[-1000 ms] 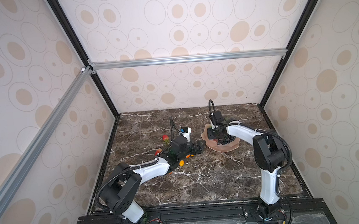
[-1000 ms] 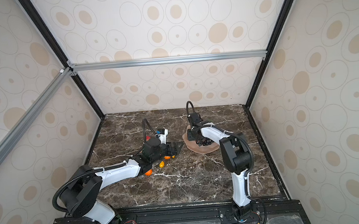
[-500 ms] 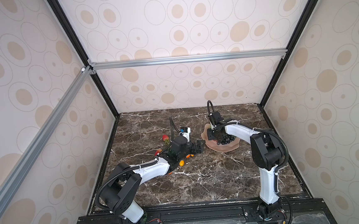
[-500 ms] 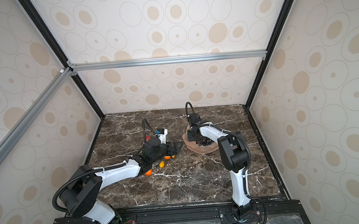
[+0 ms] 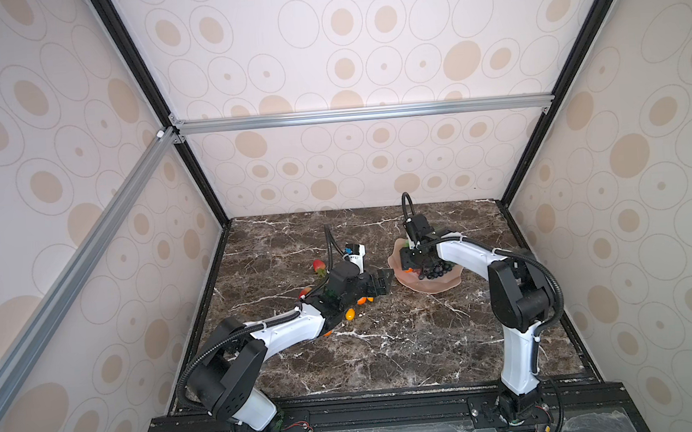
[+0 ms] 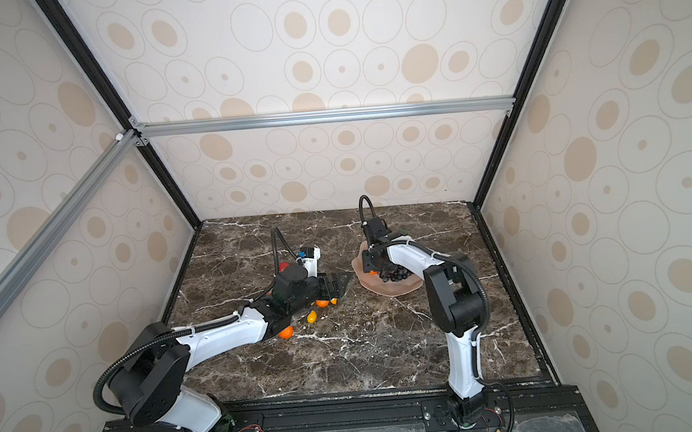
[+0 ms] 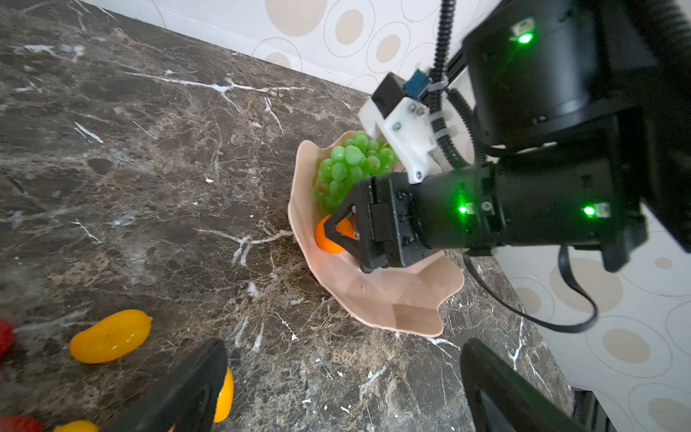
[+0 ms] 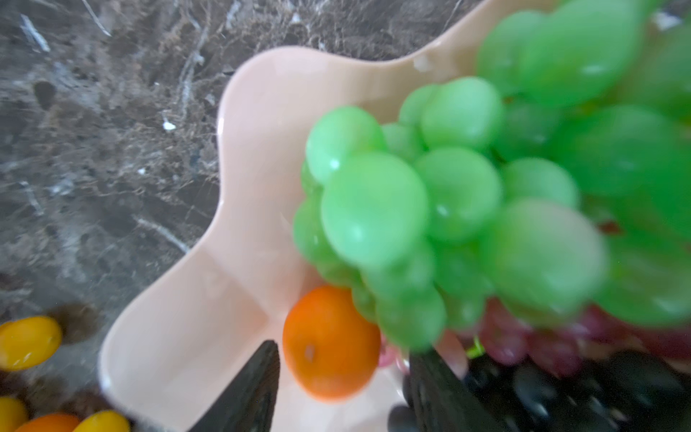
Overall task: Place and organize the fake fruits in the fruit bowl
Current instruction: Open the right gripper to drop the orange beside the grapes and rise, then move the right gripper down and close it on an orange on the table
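Your fruit bowl [image 5: 430, 287] sits in the far half of the tabletop [image 5: 387, 347], right of the middle. It holds green grapes [image 7: 351, 164], black grapes [image 5: 435, 270] and a tangerine [image 8: 331, 344]. Your right gripper [image 8: 342, 351] is down inside it, fingers spread either side of the tangerine. Your left gripper [image 7: 344, 349] hangs just beside the bowl, fingers wide apart, with kumquats [image 7: 110, 336] lying by it. A strawberry [image 5: 318, 265] lies nearer the left edge.

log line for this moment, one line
left gripper open, empty | right gripper open, fingers flanking tangerine in bowl | green grapes in bowl | kumquats on table
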Available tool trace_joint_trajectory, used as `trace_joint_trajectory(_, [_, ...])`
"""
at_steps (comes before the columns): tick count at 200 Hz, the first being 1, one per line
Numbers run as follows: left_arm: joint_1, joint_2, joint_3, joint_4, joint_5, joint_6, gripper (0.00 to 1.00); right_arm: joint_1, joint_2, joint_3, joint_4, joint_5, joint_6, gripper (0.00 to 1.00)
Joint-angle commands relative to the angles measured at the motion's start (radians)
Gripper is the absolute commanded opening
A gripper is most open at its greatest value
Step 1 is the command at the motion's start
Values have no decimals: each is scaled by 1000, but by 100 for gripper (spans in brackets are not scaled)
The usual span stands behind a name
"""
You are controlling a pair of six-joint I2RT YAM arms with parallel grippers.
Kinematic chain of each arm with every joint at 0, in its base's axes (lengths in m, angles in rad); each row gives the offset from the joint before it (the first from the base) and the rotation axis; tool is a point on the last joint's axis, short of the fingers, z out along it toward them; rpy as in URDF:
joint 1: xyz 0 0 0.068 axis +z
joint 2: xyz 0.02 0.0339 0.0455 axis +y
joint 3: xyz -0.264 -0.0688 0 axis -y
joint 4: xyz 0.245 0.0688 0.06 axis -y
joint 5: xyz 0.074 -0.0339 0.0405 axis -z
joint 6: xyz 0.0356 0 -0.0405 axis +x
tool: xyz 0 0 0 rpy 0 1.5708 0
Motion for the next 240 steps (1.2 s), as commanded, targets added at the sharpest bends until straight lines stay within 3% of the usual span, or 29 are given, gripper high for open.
trace_joint_trajectory(1, [-3,-39,26,-75,-61,22,98,4,-132,-76,52,29,34,59])
trace_joint_trajectory(41, [17,-89,6,-215,-158,-4,98,82,-265,-178,129,45,12,58])
trace_joint_trajectory(100, [83,-277,-155,-263,-245,-77,98,188,-304,-221,197,-105,-103,58])
trace_joint_trajectory(172, [161,-465,-327,-254,-227,-109,98,291,-112,-41,46,-300,-366,56])
trace_joint_trajectory(240, [235,-604,-418,-236,-51,-59,98,324,93,177,-142,-323,-483,56])
